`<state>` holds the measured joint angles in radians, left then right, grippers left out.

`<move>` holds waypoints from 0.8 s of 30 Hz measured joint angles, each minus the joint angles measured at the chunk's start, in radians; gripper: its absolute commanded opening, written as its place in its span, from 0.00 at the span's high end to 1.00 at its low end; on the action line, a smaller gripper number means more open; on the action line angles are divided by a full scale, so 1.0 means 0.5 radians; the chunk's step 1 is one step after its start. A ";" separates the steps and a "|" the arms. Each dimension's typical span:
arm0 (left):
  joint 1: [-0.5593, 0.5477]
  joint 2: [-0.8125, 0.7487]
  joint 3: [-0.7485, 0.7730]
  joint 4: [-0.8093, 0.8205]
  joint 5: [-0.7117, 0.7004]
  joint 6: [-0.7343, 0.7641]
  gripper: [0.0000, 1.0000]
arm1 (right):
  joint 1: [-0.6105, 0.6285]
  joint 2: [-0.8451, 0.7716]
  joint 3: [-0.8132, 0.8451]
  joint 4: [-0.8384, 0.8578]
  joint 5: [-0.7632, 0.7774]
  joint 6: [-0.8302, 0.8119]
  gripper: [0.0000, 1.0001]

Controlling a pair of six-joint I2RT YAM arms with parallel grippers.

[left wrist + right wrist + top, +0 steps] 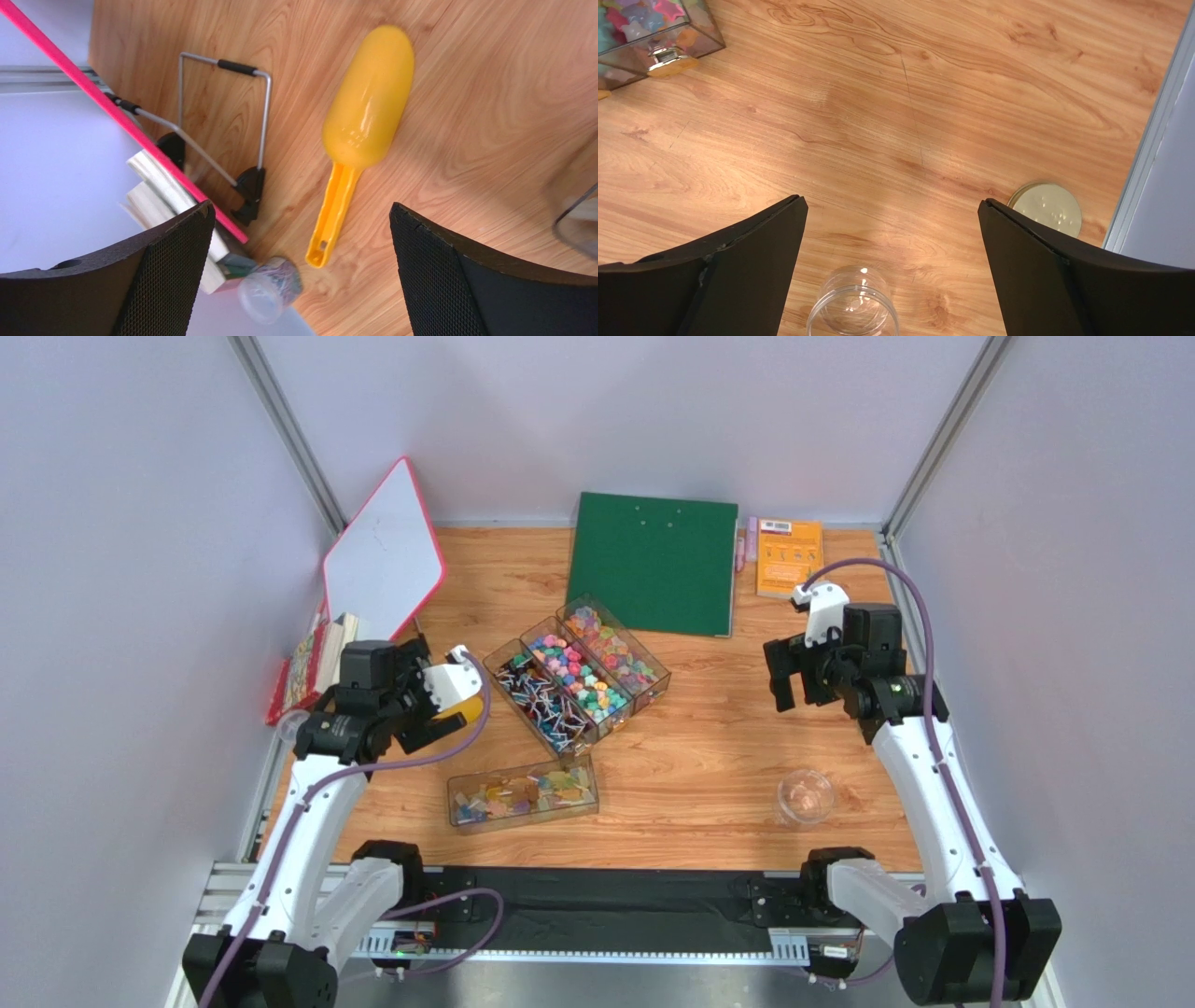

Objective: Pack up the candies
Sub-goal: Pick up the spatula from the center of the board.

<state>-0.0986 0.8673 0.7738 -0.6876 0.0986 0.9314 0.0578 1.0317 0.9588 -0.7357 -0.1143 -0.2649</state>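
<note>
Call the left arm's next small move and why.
Probably lower the left jaws onto the handle of the yellow plastic scoop: they stand open above it, the scoop lies flat and untouched on the wooden table, and the small bright candies are in their clear divided tray.

Glossy plastic scoop (367, 105) on smooth wood-grain table (491, 105); matt, mesh-textured pads (168, 280) on left end effector (300, 210).

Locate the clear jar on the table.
In the top view the clear jar stands on the right side of the table, near the front edge, left of the right arm. The right wrist view shows a gold lid lying apart from it.
</note>
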 measured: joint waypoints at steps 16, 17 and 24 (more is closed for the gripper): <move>0.591 0.275 -0.084 -0.206 0.292 0.562 0.19 | 0.002 0.083 0.101 -0.072 -0.627 -0.434 0.00; 0.591 0.307 -0.084 -0.203 0.318 0.565 0.19 | 0.002 0.093 0.108 -0.075 -0.635 -0.441 0.00; 0.641 0.599 -0.093 -0.087 0.345 0.575 0.19 | 0.002 0.096 0.117 -0.151 -0.671 -0.467 0.00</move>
<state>0.2218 1.1667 0.7273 -0.7311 0.2710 1.2186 0.0586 1.0798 1.0176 -0.8112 -0.4500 -0.4984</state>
